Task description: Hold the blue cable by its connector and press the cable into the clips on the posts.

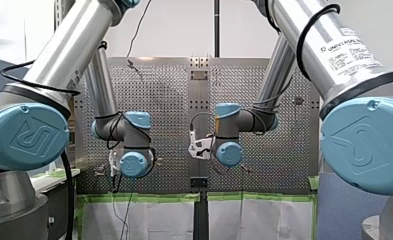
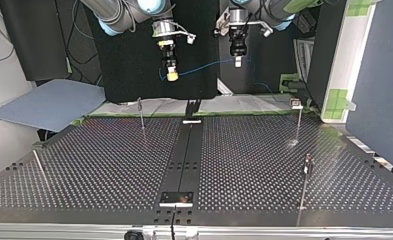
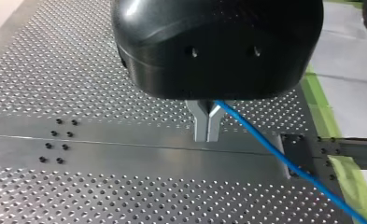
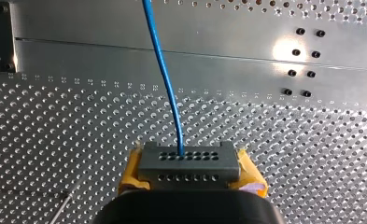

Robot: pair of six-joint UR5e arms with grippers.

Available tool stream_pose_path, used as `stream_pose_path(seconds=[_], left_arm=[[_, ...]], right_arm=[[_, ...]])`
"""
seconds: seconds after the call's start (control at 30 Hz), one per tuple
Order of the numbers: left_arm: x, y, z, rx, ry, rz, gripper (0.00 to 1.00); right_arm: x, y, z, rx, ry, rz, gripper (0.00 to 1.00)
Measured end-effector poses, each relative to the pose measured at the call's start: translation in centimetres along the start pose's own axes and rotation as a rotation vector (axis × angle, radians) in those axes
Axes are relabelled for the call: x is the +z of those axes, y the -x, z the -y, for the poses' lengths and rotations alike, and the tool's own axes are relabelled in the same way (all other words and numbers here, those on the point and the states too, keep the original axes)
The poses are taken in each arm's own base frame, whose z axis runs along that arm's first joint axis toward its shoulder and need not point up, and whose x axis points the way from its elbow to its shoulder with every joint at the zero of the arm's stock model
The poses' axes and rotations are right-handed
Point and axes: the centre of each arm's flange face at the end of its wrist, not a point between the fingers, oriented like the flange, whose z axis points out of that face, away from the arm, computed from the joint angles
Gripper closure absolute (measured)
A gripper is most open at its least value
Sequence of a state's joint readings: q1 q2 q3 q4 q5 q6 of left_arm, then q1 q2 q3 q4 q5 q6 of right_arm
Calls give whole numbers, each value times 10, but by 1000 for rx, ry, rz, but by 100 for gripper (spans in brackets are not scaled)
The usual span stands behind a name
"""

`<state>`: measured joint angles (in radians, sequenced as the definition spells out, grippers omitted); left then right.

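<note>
While both arms are hovering above the table [image 2: 109, 165], you are seeing the cable [image 2: 204, 66] running sideways between them, sagging slightly: my left gripper [image 3: 207, 126] is pinching it, my right gripper [image 2: 172, 76] is clamping its connector [image 4: 189, 161].

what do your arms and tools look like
Both my left arm and my right arm are silver tubes with pale blue joint caps and black cables alongside; the right one bears Universal Robots lettering; my left tool is a rounded black housing with grey metal fingers; my right tool has yellow pads.
</note>
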<state>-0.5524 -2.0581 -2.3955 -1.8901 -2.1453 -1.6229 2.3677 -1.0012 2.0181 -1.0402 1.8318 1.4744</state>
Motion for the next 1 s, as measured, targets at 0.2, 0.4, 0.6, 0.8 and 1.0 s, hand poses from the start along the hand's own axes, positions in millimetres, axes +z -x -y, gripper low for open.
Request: stream_pose_path(seconds=[0.2, 0.4, 0.6, 0.8, 1.0], left_arm=[[0, -1, 0, 2, 0, -3, 100], [0, -2, 0, 2, 0, -3, 100], [0, -2, 0, 2, 0, -4, 100], [0, -2, 0, 2, 0, -4, 100], [0, -2, 0, 2, 0, -4, 100]], right_arm=[[0, 0, 0, 0, 0, 0, 100], [0, 0, 0, 0, 0, 0, 100], [-9, 12, 10, -14, -25, 37, 100], [-28, 44, 23, -44, -64, 135, 100], [-35, 63, 24, -58, -72, 181, 100]])
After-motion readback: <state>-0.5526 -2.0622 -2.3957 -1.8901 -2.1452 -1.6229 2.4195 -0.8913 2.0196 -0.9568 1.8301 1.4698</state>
